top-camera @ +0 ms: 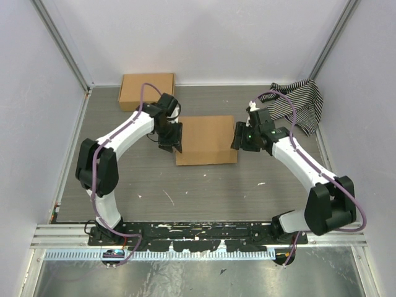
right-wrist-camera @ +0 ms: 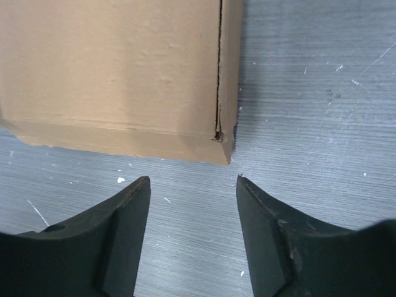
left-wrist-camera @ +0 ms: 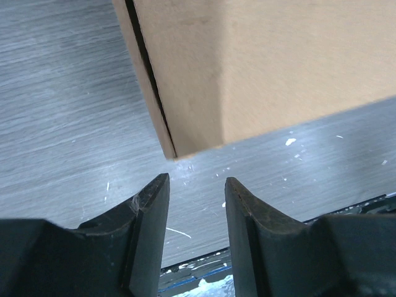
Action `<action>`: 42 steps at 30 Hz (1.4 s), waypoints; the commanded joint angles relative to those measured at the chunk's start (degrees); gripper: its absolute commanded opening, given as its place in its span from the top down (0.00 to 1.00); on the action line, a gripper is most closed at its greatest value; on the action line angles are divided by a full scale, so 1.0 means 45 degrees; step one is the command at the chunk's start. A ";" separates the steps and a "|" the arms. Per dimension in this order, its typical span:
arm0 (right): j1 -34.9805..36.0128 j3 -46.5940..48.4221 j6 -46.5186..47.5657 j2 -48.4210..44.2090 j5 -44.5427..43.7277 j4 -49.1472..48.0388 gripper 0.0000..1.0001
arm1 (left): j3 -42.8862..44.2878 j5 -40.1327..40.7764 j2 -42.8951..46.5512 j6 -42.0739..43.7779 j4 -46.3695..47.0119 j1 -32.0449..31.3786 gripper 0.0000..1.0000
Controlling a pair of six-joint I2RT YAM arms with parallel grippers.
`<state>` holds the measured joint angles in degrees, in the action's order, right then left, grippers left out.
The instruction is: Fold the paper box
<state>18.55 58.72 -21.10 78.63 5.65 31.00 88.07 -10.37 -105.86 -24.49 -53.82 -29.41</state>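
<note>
So at this point the paper box (top-camera: 205, 140) sat flat on the table (top-camera: 185, 185) around the middle of the overhead frame. To us it looked pretty much folded up: lid down, a shallow closed rectangle, with a seam running along its side edge in both wrist views. The left gripper (top-camera: 171, 146) was moving at the box's left edge and the right gripper (top-camera: 237, 137) at its right edge, both with jaws spread and nothing between them. In the wrist views each one faced a near corner of the box, close but not touching as far as we could tell. A second cardboard box (top-camera: 146, 90) sat in the upper left and a striped cloth (top-camera: 303, 102) in the upper right, both well apart from the action. Our read: this was the closing/checking end of the fold. The next move probably called for pressing the lid or side seams flush, or just backing off if the tabs were seated, which we couldn't confirm from these angles.
</note>
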 commanded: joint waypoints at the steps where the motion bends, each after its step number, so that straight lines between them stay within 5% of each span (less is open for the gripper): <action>1: 0.0321 -0.0524 -0.0318 -0.0883 -0.0050 -0.0247 0.68 | 0.0812 0.0565 0.0513 0.0072 -0.0785 -0.0030 0.50; 2: 0.0671 -0.0631 -0.0370 -0.1010 -0.0089 -0.0413 0.91 | 0.0901 0.0669 0.0517 0.0030 -0.0746 -0.0028 0.51; 4: 0.1648 -0.0737 -0.0509 -0.1140 -0.0300 -0.0792 0.99 | 0.1092 0.0663 0.0400 -0.0090 -0.0310 -0.0027 0.51; 9: 0.4705 -0.0804 -0.1276 -0.0104 -0.1249 -0.2693 0.99 | 0.2803 0.0377 -0.1197 -0.0622 0.0837 0.0023 0.50; 21: 0.7180 -0.1505 -0.0244 0.2443 -0.2565 -0.8175 0.99 | 0.5912 -0.0554 -0.4985 -0.1116 0.0258 0.0168 0.51; 28: 0.7381 -0.1026 -0.0295 0.4403 -0.3174 -0.9245 0.99 | 0.5498 -0.1664 -0.5285 -0.0795 0.0136 0.0166 0.51; 38: 0.7501 0.1099 0.0108 0.6956 -0.7971 -1.0383 0.99 | 0.5135 -0.2479 -0.5487 -0.0159 -0.0230 0.0238 0.52; 42: 0.7203 0.1733 -0.0506 0.7414 -0.8308 -1.0414 0.99 | 0.4706 -0.2935 -0.5393 0.0094 -0.0037 0.0304 0.53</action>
<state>52.45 62.02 -21.47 111.50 -23.31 -10.26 112.49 -20.40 -128.33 -26.13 -50.74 -28.01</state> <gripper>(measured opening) 0.028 0.473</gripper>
